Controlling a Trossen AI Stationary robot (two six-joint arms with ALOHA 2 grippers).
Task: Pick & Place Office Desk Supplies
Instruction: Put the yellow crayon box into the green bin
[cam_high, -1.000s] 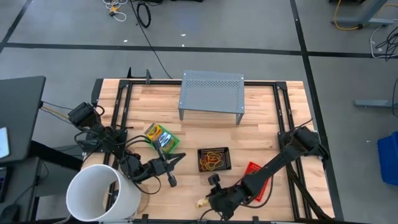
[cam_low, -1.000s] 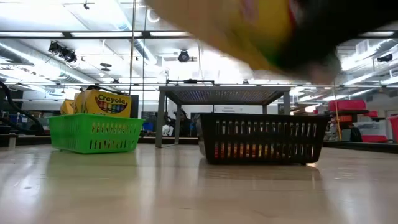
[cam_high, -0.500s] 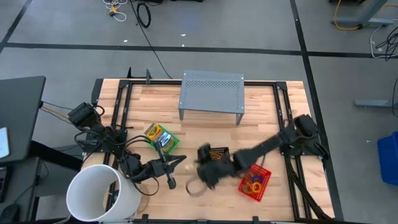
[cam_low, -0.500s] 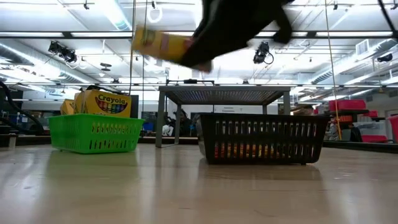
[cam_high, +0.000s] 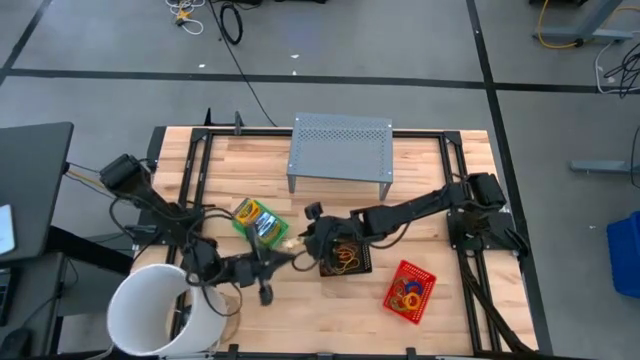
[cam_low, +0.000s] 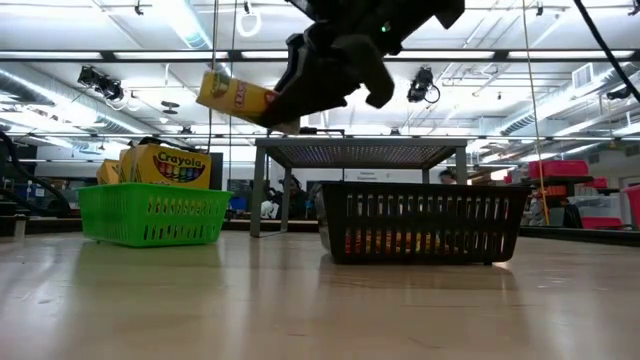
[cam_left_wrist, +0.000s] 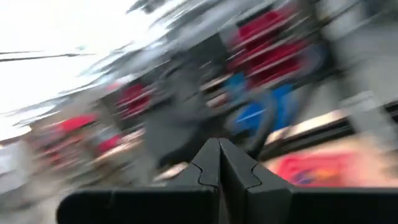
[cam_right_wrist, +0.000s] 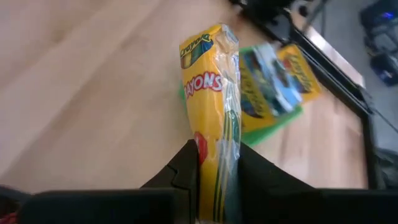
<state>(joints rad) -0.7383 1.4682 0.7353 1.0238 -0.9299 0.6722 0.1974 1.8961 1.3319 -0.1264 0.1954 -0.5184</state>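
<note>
My right gripper (cam_high: 303, 238) hangs above the table between the green and black mesh trays, shut on a yellow crayon box (cam_right_wrist: 211, 93), which also shows in the low view (cam_low: 235, 97). The green tray (cam_high: 262, 222) holds more crayon boxes (cam_low: 160, 165). The black tray (cam_high: 345, 256) holds brown rubber bands, and the red tray (cam_high: 408, 288) holds coloured rings. My left gripper (cam_high: 285, 258) is shut and empty, near the table's near-left, by the white bucket. No glue stick shows. My right gripper pinches the crayon box between its two fingers (cam_right_wrist: 185, 167) at one end (cam_right_wrist: 214, 163). The rest of the box sticks out past the fingertips. The box is lifted clear of the table and tilted (cam_low: 235, 97), pointing toward the table's left side.
A big white bucket (cam_high: 160, 310) stands at the near-left corner. A grey perforated stand (cam_high: 340, 152) sits at the far middle of the table. Bare wood lies in front of the trays along the near edge.
My right gripper has swung from the table's near edge up and toward the far left, carrying the crayon box from beside the red tray to just right of the green tray. The red tray, covered by the arm before, now shows. My left arm has shifted slightly.
</note>
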